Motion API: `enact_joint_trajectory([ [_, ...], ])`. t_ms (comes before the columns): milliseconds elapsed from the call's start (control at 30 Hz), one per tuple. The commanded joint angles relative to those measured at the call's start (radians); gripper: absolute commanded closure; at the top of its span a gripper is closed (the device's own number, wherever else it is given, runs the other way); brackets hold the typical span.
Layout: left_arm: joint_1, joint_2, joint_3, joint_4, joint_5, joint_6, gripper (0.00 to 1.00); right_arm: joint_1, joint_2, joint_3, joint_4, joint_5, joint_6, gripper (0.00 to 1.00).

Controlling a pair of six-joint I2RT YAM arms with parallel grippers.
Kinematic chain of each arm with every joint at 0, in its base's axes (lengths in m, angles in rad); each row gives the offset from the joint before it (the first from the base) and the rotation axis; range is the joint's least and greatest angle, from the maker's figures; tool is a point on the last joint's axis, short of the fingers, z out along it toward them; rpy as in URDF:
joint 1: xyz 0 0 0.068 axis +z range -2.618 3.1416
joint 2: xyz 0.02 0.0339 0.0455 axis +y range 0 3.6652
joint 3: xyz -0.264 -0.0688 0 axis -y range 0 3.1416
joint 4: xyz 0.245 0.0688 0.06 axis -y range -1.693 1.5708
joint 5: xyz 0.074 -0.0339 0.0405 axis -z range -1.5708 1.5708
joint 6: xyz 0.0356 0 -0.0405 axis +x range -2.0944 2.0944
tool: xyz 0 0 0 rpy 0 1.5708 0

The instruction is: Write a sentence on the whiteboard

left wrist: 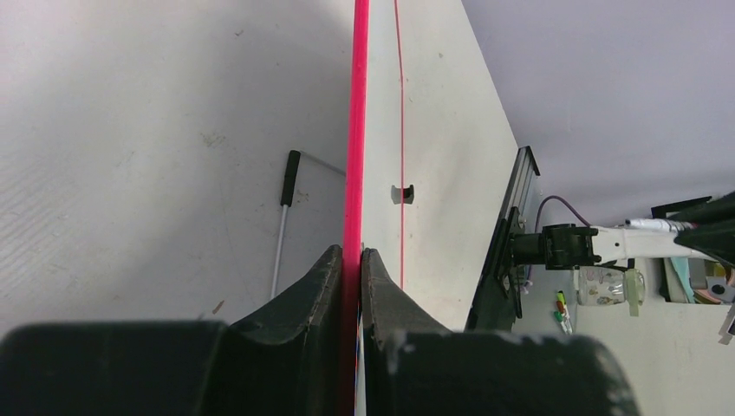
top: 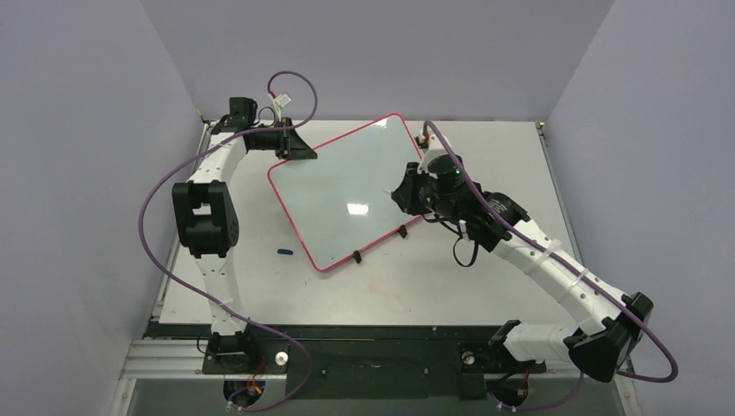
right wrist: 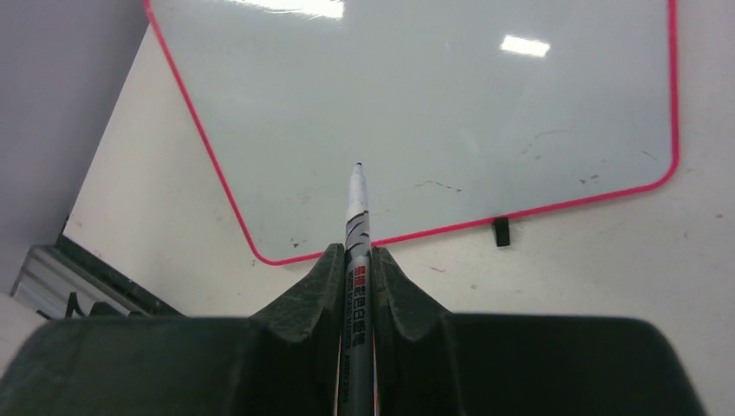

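The whiteboard [top: 338,182] is tilted up over the desk just above the middle of the top view, turned diagonally so one rounded corner points to the upper right. Its thin red rim frames a glossy white face that carries bright light reflections. Two small black clips [top: 356,257] sit along its lower-right edge. In the right wrist view a few faint dark specks [right wrist: 433,185] mark the face near the lower rim. The left gripper [left wrist: 351,253] pinches the upper-left rim.
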Motion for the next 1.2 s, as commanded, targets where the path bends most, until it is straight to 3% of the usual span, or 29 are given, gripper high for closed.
enact_joint_trajectory([
  [0,-0.038,-0.062,-0.013,-0.032,-0.065,0.088,1.00,0.072,0.074,0.121,0.069,-0.039,-0.036,1.00],
  [267,-0.046,-0.112,-0.047,-0.026,-0.093,0.093,1.00,0.206,0.322,0.366,0.017,0.009,-0.015,1.00],
  [633,-0.076,-0.183,-0.088,-0.026,-0.138,0.130,1.00,0.269,0.583,0.666,-0.025,0.017,0.062,1.00],
  [900,-0.099,-0.186,-0.078,-0.069,-0.163,0.173,1.00,0.272,0.682,0.715,-0.029,0.035,0.079,1.00],
  [1167,-0.102,-0.192,-0.052,-0.104,-0.191,0.205,1.00,0.267,0.680,0.696,-0.029,0.061,0.068,1.00],
])
